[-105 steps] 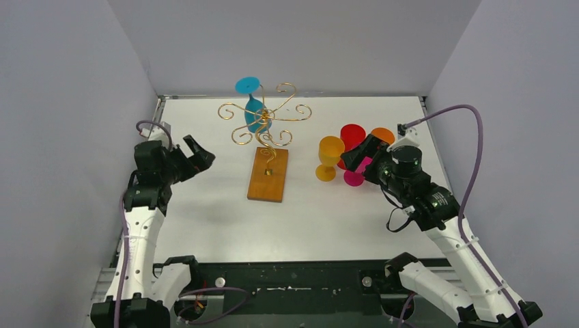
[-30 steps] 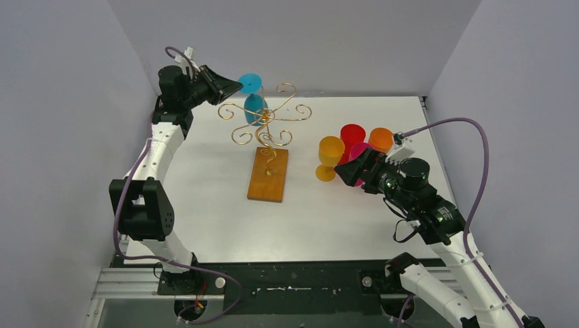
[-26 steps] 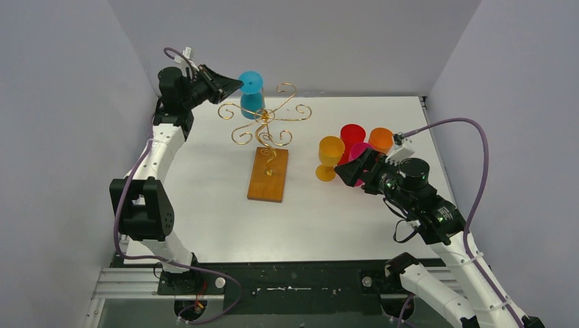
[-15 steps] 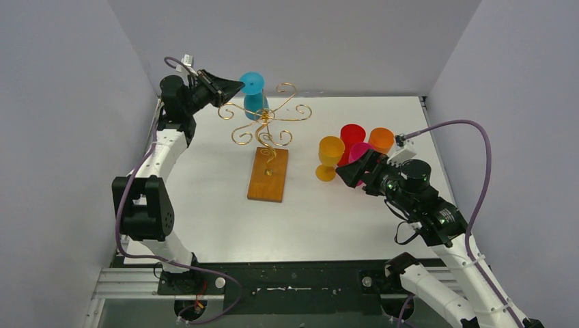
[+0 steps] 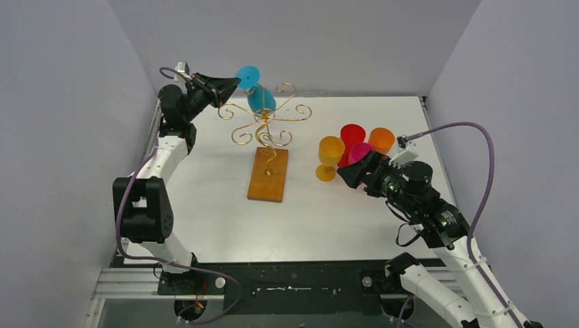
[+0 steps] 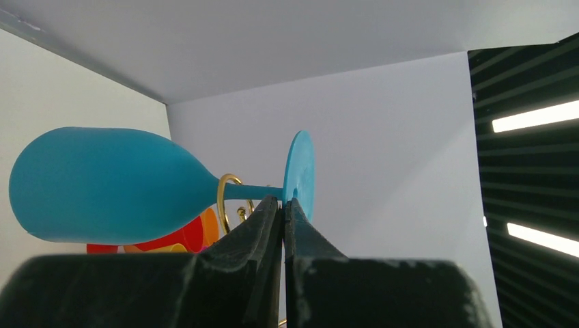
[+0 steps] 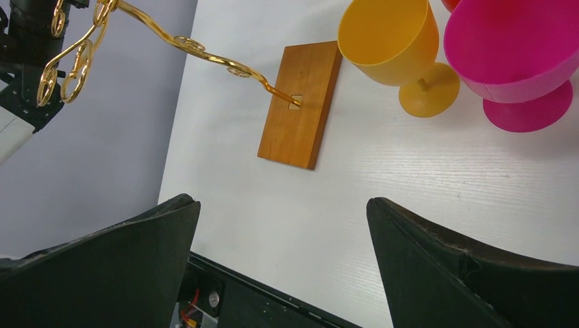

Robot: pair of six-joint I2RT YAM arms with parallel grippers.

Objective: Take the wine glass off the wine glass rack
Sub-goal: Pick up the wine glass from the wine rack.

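Observation:
A blue wine glass (image 5: 261,100) hangs tilted at the top of the wine glass rack (image 5: 265,117), foot (image 5: 247,75) up and to the left. The rack is gold wire on a wooden base (image 5: 268,175). My left gripper (image 5: 234,83) is shut on the rim of the foot. From the left wrist, the bowl (image 6: 102,184) lies to the left, and the stem crosses a gold curl (image 6: 222,198) just before the foot (image 6: 299,171), pinched at the left gripper's (image 6: 283,201) tips. My right gripper (image 5: 355,171) hovers open and empty, away from the rack.
Right of the rack stand a yellow glass (image 5: 330,156), a red one (image 5: 352,137), an orange one (image 5: 381,139) and a pink one (image 5: 358,152), close to the right gripper. The right wrist view shows the rack base (image 7: 300,102), the yellow glass (image 7: 389,41) and the pink glass (image 7: 512,48).
The left arm rose to the glass's foot and shut on it. In the last half second the glass tipped, its bowl swinging right. The right arm drifted slightly.

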